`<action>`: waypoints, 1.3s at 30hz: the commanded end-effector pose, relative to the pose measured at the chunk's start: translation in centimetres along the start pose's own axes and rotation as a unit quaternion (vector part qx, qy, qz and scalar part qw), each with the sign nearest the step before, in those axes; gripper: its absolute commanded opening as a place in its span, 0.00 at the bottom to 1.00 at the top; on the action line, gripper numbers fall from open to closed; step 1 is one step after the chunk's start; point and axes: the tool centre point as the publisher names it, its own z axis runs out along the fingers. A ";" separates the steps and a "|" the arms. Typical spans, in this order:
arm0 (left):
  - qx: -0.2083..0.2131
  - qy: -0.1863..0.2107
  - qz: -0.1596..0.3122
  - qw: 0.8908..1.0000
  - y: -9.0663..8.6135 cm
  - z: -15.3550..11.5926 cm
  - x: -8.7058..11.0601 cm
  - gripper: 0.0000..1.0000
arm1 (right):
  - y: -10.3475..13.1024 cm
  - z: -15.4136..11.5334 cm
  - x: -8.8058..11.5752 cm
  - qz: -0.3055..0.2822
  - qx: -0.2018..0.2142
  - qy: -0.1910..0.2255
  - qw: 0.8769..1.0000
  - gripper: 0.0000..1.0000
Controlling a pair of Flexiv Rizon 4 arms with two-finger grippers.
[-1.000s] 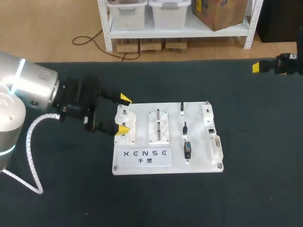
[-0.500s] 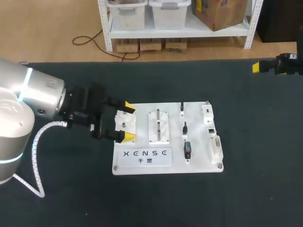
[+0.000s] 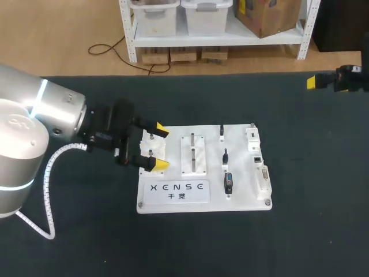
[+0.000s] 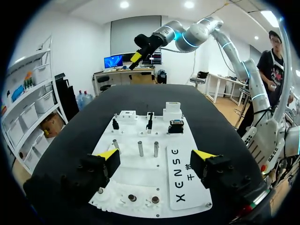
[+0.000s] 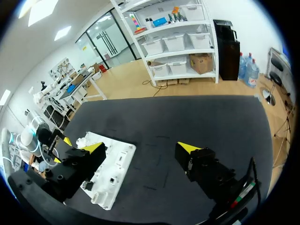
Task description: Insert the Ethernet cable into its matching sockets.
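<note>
Two pegs (image 4: 140,148) ahead of left hand (image 4: 154,155) (open) — white board (image 4: 140,176) beneath.

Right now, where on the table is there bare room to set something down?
The dark table mat is bare right of the white rectangular connector board and along its near edge. Crowded: the board's left end, where the open, yellow-tipped left gripper hangs.

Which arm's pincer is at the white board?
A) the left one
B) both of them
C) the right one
A: the left pincer hangs open at the left end of the white board, while the right pincer is far away from it.
</note>
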 end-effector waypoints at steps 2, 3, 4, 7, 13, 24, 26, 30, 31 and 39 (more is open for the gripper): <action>0.000 -0.001 0.001 1.000 0.1 0.1 0.1 1.00 | 3.4 1.7 0.4 -0.001 -0.002 0.016 1.000 1.00; 0.000 -0.001 0.001 1.000 0.1 0.1 0.1 1.00 | 4.4 2.1 0.8 -0.007 -0.008 0.023 1.000 1.00; 0.000 -0.001 0.001 1.000 0.1 0.1 0.1 1.00 | 5.3 2.4 1.1 -0.012 0.000 0.029 0.999 1.00; 0.000 -0.001 0.001 1.000 0.1 0.1 0.1 1.00 | 7.9 3.8 2.5 -0.024 0.017 0.055 0.998 1.00; 0.000 -0.001 0.001 1.000 0.1 0.1 0.1 1.00 | 11.9 6.0 5.1 -0.030 0.052 0.124 0.990 1.00; 0.000 -0.001 0.001 1.000 0.1 0.1 0.1 1.00 | 15.6 10.4 8.6 -0.026 0.141 0.188 0.972 1.00; 0.000 -0.001 0.001 1.000 0.1 0.1 0.1 1.00 | 16.0 10.9 9.5 -0.028 0.157 0.201 0.967 1.00; 0.000 -0.001 0.001 1.000 0.1 0.1 0.1 1.00 | 16.0 12.2 11.5 -0.023 0.188 0.226 0.956 1.00; 0.000 -0.001 0.001 1.000 0.1 0.1 0.1 1.00 | 16.0 12.5 12.0 -0.017 0.193 0.233 0.953 1.00; 0.000 -0.001 0.001 1.000 0.1 0.1 0.1 1.00 | 15.3 13.7 14.1 -0.008 0.221 0.257 0.941 1.00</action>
